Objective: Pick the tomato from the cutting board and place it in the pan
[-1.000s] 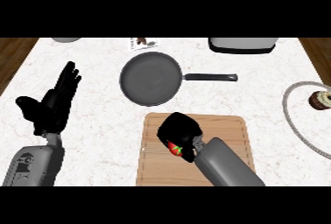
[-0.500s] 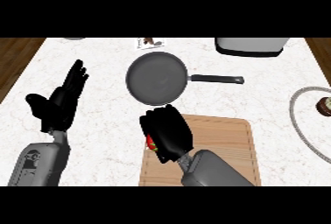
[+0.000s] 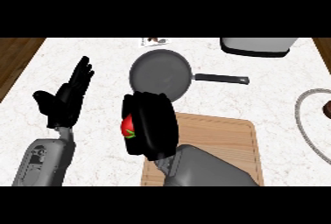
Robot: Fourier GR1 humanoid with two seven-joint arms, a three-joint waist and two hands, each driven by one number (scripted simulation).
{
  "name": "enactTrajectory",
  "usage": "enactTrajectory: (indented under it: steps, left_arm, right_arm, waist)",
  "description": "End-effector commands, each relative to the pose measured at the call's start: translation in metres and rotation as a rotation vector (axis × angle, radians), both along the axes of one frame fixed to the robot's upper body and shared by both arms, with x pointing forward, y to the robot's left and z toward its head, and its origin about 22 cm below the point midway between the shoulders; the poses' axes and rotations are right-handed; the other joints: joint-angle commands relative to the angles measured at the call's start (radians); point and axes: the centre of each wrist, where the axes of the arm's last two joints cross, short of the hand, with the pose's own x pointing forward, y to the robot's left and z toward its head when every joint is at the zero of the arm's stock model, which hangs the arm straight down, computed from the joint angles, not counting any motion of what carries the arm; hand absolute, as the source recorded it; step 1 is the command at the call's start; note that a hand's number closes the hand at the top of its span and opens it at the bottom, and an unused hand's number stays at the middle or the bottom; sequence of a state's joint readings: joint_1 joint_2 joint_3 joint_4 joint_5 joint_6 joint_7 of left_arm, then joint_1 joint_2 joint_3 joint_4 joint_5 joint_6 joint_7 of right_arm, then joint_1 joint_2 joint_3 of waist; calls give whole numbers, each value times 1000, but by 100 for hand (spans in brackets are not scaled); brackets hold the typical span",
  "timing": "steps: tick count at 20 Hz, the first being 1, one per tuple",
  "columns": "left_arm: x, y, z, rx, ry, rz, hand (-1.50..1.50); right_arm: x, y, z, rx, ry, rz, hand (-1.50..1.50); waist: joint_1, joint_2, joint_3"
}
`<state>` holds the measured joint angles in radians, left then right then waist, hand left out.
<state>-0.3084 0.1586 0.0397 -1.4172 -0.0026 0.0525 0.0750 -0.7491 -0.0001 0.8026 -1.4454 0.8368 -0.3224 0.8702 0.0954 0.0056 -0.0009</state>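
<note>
Curling round the tomato (image 3: 128, 126), the right hand (image 3: 150, 127) holds it at the frame's centre, over the cutting board's (image 3: 220, 144) left edge, just below the pan (image 3: 160, 74). Releasing short would probably drop it on the white surface (image 3: 103, 166) or the pan's rim. Nothing blocks the way; the left hand (image 3: 65, 99) rests spread at left, a grey appliance (image 3: 255, 45) stands upper right.

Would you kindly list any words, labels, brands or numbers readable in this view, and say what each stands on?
No text can be read anywhere.
The small card at the counter's far edge carries a dark mark, too small to read.
The pan, cutting board and white appliance show no lettering.
</note>
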Motion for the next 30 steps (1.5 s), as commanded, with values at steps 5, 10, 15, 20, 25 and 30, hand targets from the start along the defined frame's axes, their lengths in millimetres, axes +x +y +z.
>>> enactTrajectory:
  steps: [5, 10, 15, 20, 25, 30]
  left_arm:
    - [3, 9, 9, -6, -13, 8, 0]
    - [-1, 7, 4, 1, -4, 45, 0]
    - [4, 7, 15, 10, -25, 46, 0]
    - [-5, -6, 5, 2, -36, 6, 0]
    - [3, 4, 10, -5, -50, 10, 0]
    - [2, -9, 10, -4, -38, -13, 0]
  right_arm:
    - [63, 19, 16, 87, -43, -173, 150]
    - [112, -2, -1, 38, -50, -198, 150]
    - [144, -24, -23, -99, -97, -287, 150]
    - [167, -63, -37, -67, -90, -338, 150]
    - [174, -79, -51, -63, -76, -332, 150]
    - [169, -83, -64, 123, 208, -286, -150]
  waist:
    - [-11, 9, -1]
    - [-34, 12, 0]
    - [-33, 17, 0]
    - [-1, 31, 2]
    - [1, 40, 2]
    - [26, 53, 5]
